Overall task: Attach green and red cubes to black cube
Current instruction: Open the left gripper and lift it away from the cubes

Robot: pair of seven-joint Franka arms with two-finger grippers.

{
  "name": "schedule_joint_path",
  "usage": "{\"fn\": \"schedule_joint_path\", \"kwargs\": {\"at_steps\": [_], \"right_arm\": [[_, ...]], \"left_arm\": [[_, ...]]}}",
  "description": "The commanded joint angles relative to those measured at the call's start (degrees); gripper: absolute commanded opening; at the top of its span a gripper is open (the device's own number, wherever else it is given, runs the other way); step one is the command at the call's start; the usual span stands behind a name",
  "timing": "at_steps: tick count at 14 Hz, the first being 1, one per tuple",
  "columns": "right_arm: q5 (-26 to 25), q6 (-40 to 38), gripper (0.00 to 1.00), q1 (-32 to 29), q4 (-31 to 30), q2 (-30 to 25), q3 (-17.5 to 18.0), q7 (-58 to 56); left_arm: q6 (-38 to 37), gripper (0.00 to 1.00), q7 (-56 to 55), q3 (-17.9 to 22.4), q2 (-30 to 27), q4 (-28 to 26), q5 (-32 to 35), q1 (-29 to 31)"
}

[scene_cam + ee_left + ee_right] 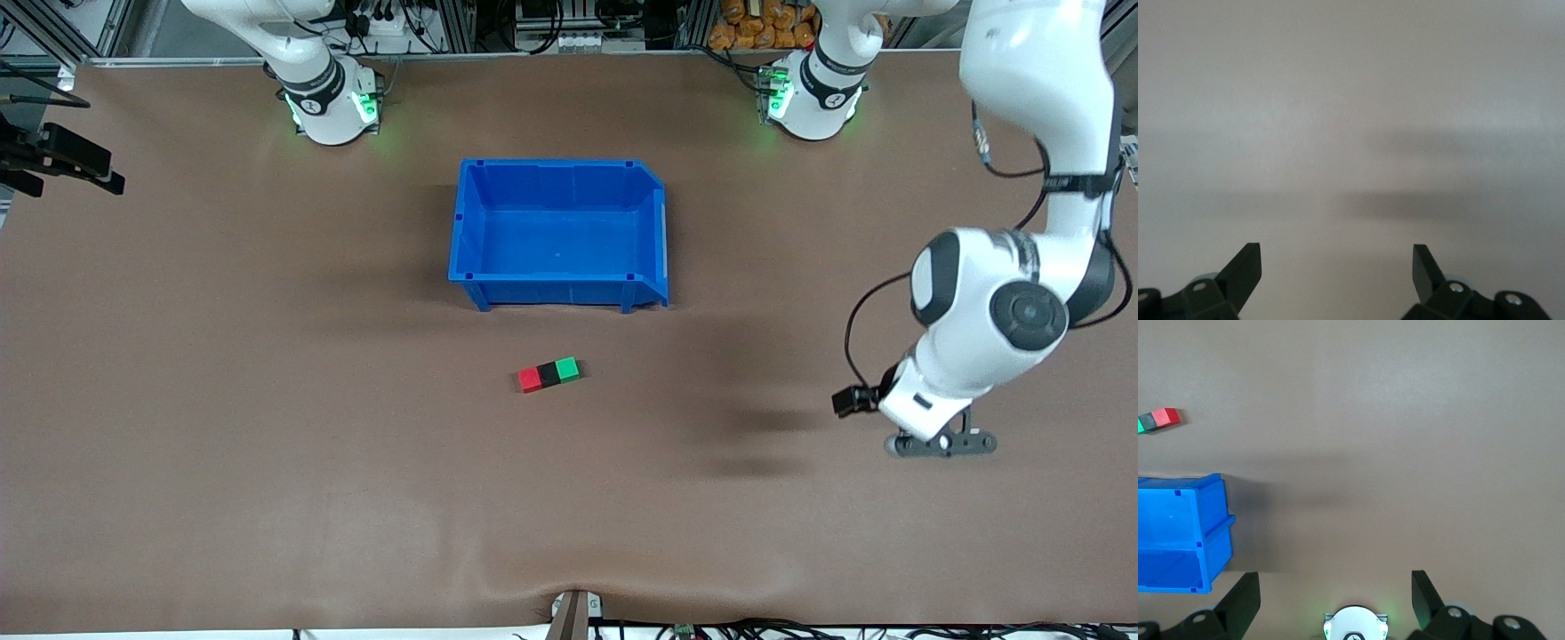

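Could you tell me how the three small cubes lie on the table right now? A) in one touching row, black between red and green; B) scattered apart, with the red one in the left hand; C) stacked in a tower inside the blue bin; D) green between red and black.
A: the red cube, black cube and green cube sit side by side in one row on the table, nearer the front camera than the blue bin.

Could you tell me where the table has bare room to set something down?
Bare table lies nearer the camera than the red cube, black cube and green cube; only the strip between them and the blue bin is tight.
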Motion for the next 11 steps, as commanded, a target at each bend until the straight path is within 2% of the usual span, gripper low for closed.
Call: {"fn": "schedule_joint_path", "kwargs": {"at_steps": [1, 4, 8, 11], "right_arm": [[0.9, -0.3, 1.0, -0.6, -0.7, -0.9, 0.1, -0.5], [0.9, -0.3, 1.0, -0.6, -0.7, -0.8, 0.1, -0.5], [0.9, -0.3, 1.0, -0.6, -0.7, -0.8, 0.1, -0.5], [0.9, -0.4, 1.0, -0.7, -0.7, -0.8, 0.1, -0.5]], "left_arm": [[-3.3, 1.0, 5.1, -0.4, -8.7, -7.7, -0.3, 0.8], [-13.4, 1.0, 10.9, -0.2, -11.4, -3.5, -0.2, 2.8], [-24.7, 1.0, 12.0, -0.4, -12.6, 6.7, -0.2, 3.2], [-28.6, 1.0, 12.4, -0.6, -17.1, 7.2, -0.4, 3.0]]}}
